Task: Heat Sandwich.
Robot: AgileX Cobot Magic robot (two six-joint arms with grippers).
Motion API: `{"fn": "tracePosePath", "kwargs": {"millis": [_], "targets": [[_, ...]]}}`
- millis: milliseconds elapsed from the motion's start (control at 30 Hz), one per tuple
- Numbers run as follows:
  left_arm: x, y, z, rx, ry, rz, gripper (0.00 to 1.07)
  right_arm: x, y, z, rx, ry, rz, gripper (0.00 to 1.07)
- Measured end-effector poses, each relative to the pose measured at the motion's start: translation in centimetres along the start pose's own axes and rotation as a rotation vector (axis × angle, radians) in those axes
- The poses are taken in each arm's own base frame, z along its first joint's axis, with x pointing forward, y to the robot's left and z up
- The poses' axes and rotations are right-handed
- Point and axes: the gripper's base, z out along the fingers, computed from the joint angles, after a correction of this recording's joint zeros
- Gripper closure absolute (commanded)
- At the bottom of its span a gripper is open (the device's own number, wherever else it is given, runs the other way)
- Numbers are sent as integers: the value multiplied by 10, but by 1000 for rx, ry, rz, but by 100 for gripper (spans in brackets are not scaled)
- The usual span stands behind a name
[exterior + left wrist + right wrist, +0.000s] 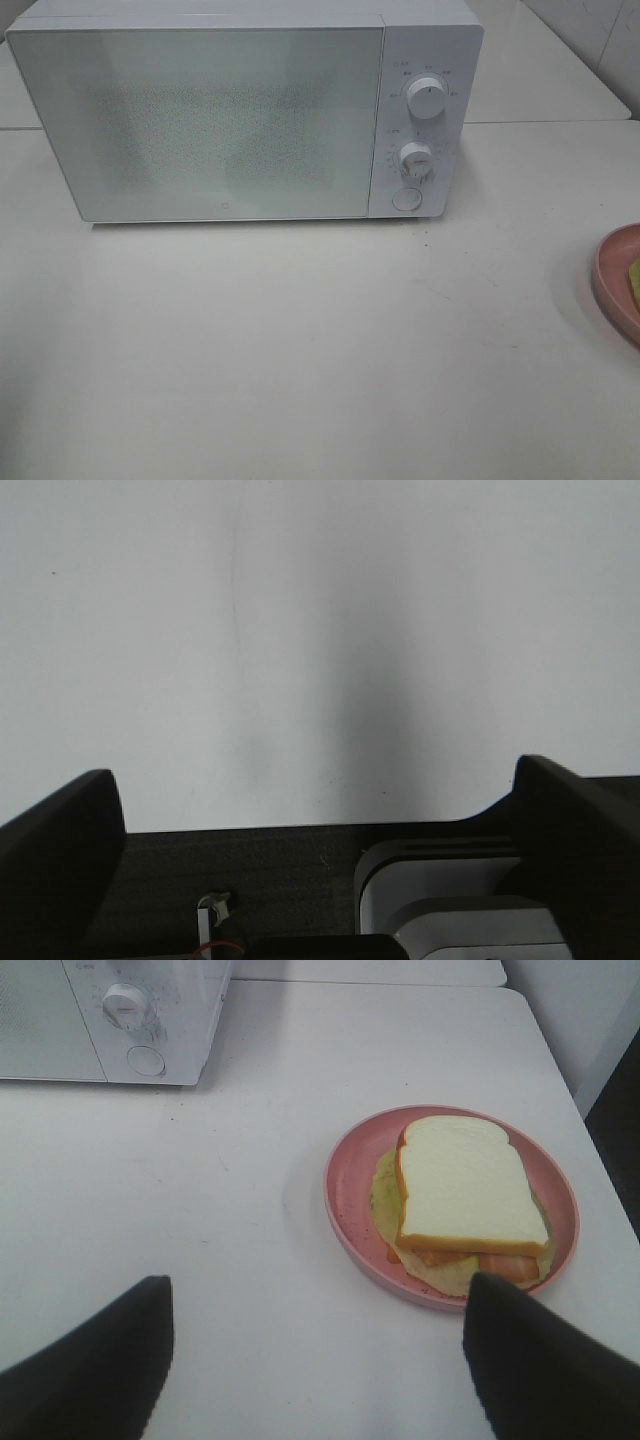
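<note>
The sandwich point(470, 1195), white bread with a tan crust over orange and yellow-green layers, lies on a round pink plate point(345, 1200). In the exterior high view only the plate's edge point(612, 280) shows at the far right of the table. My right gripper point(318, 1345) hovers open above the table, short of the plate, with nothing between its fingers. My left gripper point(320, 810) is open over bare white table, holding nothing. Neither arm shows in the exterior high view. The white microwave point(240, 110) stands at the back with its door shut.
The microwave's panel carries two knobs point(427, 100) and a round button point(405, 198) on its right side. A table seam point(550, 122) runs behind it. A wall point(575, 1010) lies past the table's right edge.
</note>
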Motion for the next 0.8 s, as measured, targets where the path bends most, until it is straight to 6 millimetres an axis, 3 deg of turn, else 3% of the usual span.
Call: {"fn": "tracePosePath", "kwargs": {"millis": [233,433,800], "targets": [[39,-2,-11,-7,-118,0,5,0,0,0,0,0,0,31],[60,-4,-28,-2,-287,13,5,0,0,0,0,0,0,31],[89,-7,-43,3,-577,16,5,0,0,0,0,0,0,31]]}}
